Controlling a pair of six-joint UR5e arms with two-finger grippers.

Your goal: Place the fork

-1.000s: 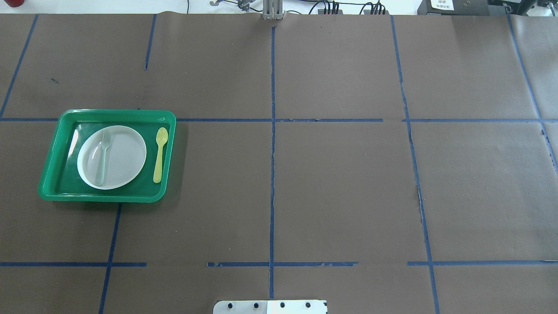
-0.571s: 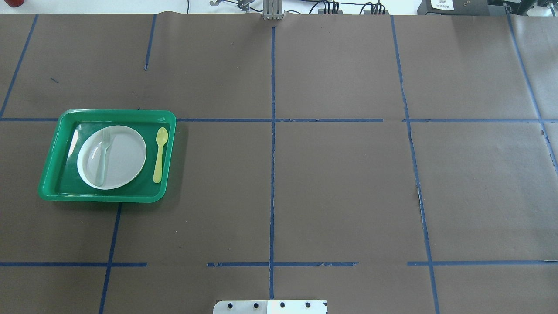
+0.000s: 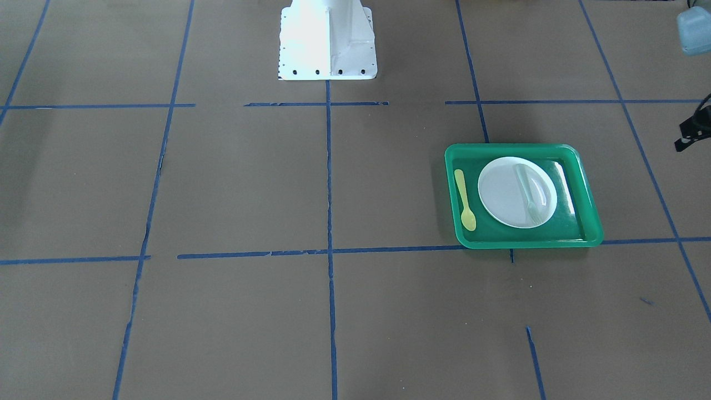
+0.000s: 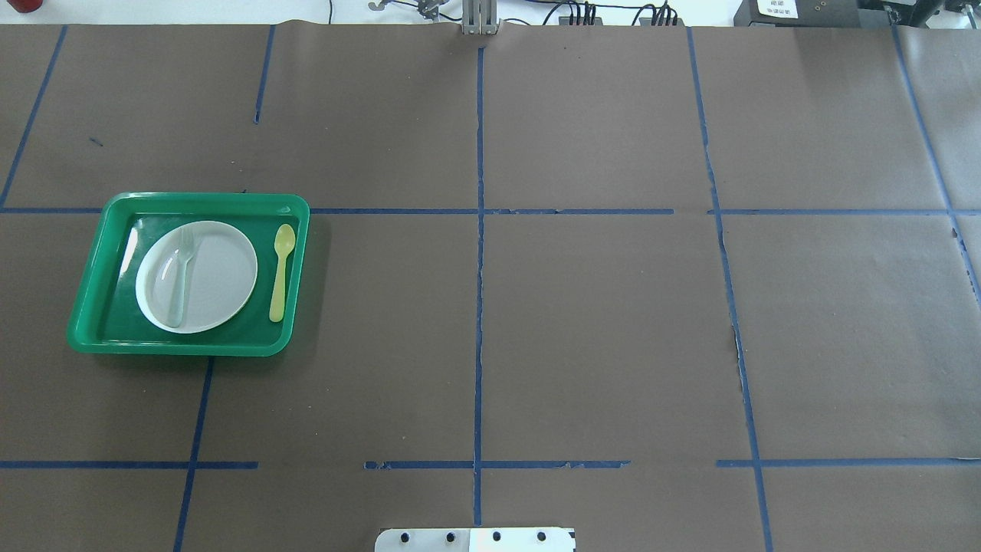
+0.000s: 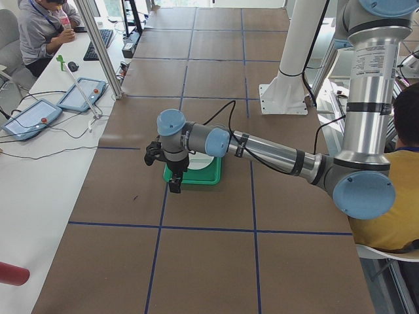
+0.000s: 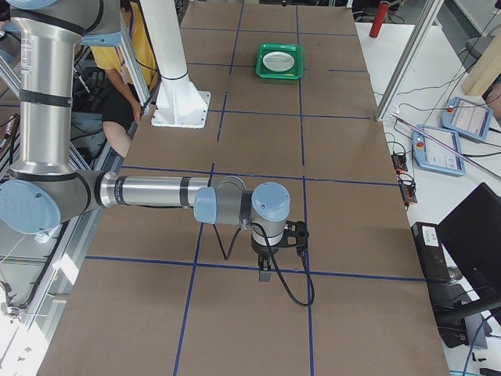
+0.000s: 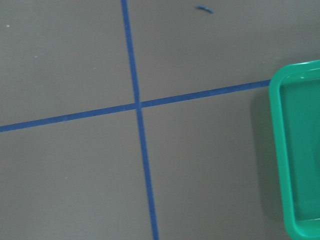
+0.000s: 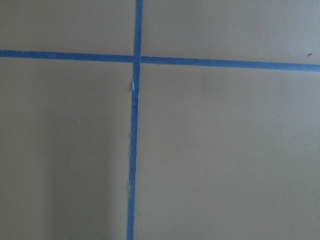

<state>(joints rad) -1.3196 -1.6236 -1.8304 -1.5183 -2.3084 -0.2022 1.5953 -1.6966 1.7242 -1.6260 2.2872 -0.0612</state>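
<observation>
The pale translucent fork lies on the left part of the white plate, tines away from the robot; it also shows in the front-facing view. The plate sits in a green tray. My left gripper hangs above the table at the tray's outer end; its wrist view shows only the tray's corner. My right gripper hangs over bare table at the far right, away from the tray. Both show in the side views, but I cannot tell whether they are open or shut.
A yellow plastic spoon lies in the tray to the right of the plate. Blue tape lines cross the brown table cover. The robot's white base plate sits at the near middle edge.
</observation>
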